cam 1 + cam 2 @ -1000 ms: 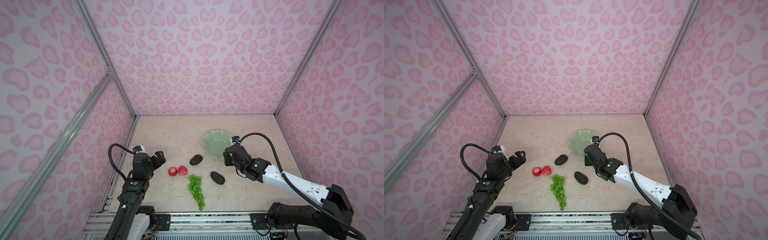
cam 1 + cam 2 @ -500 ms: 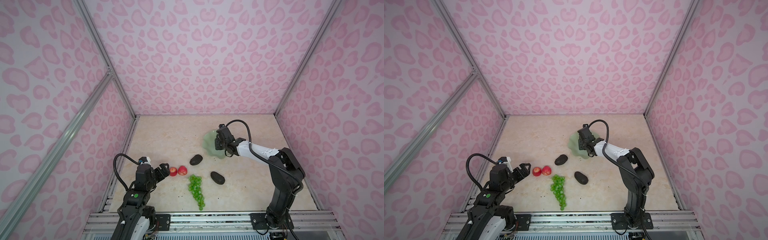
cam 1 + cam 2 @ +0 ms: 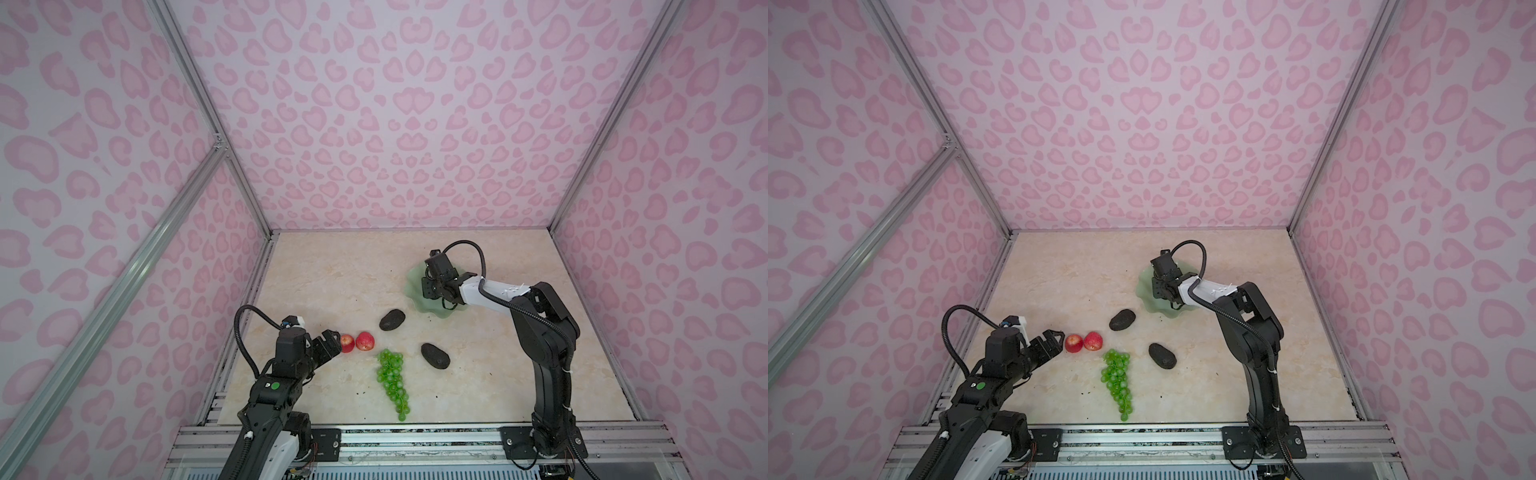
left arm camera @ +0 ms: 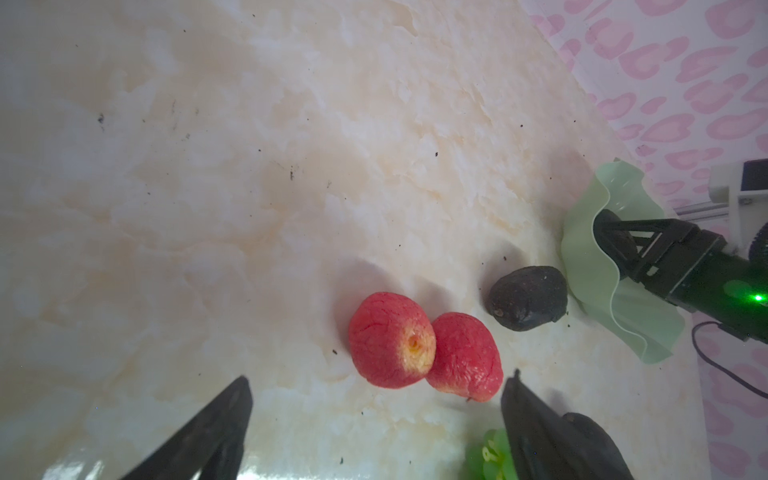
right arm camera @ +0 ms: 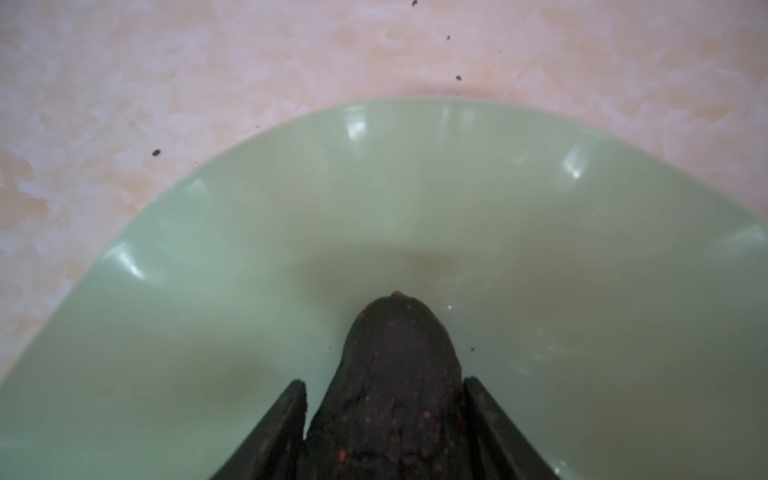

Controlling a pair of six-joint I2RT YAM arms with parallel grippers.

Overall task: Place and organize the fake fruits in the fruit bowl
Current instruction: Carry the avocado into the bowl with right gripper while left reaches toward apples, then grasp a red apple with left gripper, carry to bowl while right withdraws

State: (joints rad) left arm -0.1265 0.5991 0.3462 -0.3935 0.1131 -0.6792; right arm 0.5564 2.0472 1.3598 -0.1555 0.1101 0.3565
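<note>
Right gripper (image 5: 383, 380) over fruit bowl (image 5: 249, 249); avocado (image 5: 395, 345) lengthwise between jaws, pinch or release unclear. Left gripper (image 3: 331, 340) jaws spread, nearest apple (image 3: 347, 343) just ahead.

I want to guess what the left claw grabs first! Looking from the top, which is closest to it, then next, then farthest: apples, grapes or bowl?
From the left gripper, in a top view:
1. The apples: right at its fingertips.
2. The grapes: further right, toward the front.
3. The bowl: farthest, back right.
</note>
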